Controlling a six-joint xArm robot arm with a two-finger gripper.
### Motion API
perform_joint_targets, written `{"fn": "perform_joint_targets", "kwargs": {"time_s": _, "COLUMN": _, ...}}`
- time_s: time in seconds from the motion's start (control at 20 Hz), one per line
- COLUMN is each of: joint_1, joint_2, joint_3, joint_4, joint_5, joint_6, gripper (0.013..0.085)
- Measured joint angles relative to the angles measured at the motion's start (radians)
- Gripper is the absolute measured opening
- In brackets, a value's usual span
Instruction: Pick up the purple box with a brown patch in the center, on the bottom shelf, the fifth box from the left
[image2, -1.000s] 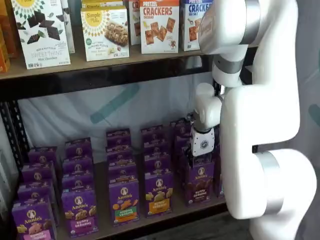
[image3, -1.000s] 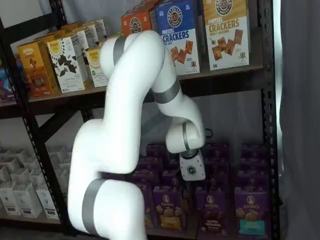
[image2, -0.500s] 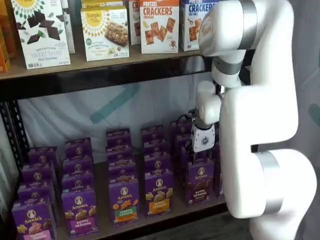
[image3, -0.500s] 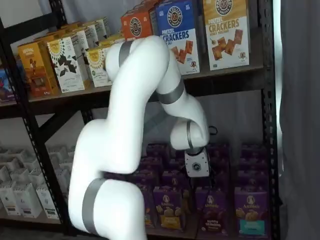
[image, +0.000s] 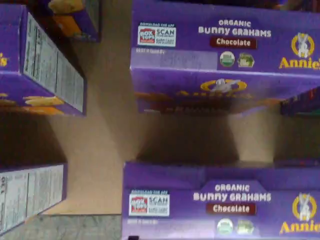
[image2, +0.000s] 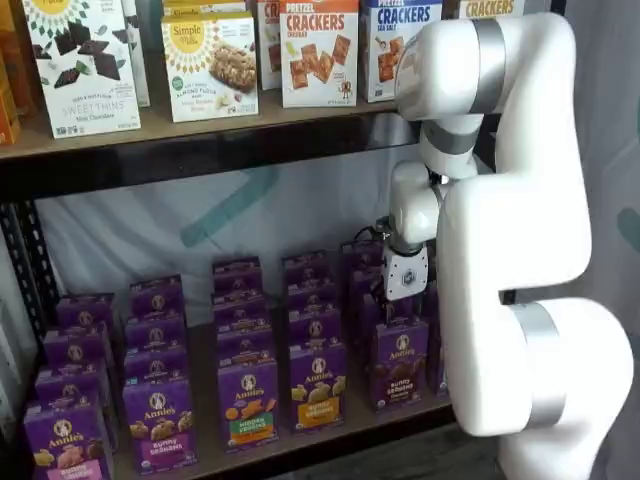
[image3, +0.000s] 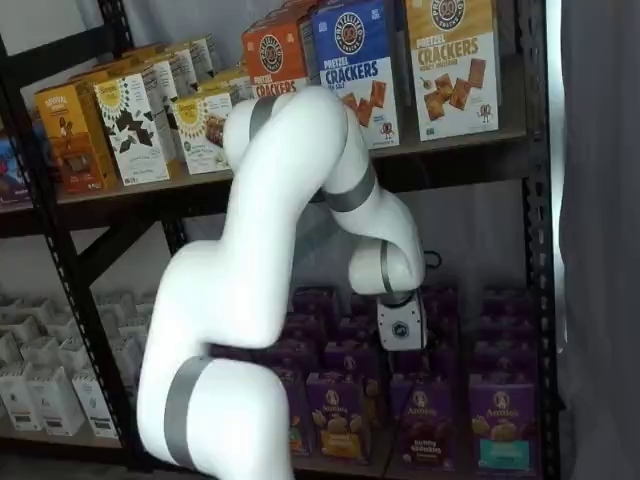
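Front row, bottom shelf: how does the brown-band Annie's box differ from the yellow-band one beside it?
The brown-band box shows dark brown cookies; the yellow-band box shows pale ones. The brown-band box stands directly under the gripper; the yellow-band box stands a row over, clear of the arm. Both are upright purple Annie's cartons at the front of their rows.

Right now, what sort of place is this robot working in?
Probably a mock grocery aisle: black metal shelving, an upper shelf of cracker boxes, and the bottom shelf stocked with rows of purple Annie's cartons.
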Motion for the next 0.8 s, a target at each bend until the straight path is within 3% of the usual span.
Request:
{"fn": "perform_joint_targets", "kwargs": {"time_s": 0.5, "joint_1": 0.006, "joint_2": 0.095, "joint_3": -0.144, "joint_4": 0.02, "joint_5": 0.055, "joint_6": -0.015, "gripper": 0.085}}
{"fn": "perform_joint_targets", "kwargs": {"time_s": 0.8, "joint_1": 0.002, "joint_2": 0.117, "joint_3": -0.19, "joint_4": -0.022, "joint_5": 0.101, "joint_6": 0.017, "gripper": 0.085}}
